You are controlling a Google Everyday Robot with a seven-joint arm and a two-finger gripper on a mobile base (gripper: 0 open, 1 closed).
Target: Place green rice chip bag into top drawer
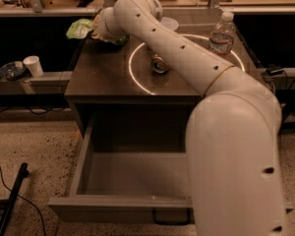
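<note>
- Because the arm reaches across the table (108,82) to its 10 o'clock corner, the hand (101,29) sits right against the green rice chip bag (80,28). The wrist hides the grip, so you cannot tell whether the hand is clamped on it.
- The bag juts past the table's edge at 9 o'clock from the hand, which suggests it is carried rather than lying flat.
- The top drawer (132,178) stands pulled out at 6 o'clock, ready to take the bag.
- The copper can (160,64) lies near the table's middle and the water bottle (221,32) stands at 2 o'clock. Both look clear of the likely path.
- Your next move, by my judgement, is to swing toward 6 o'clock and lower over the drawer.
</note>
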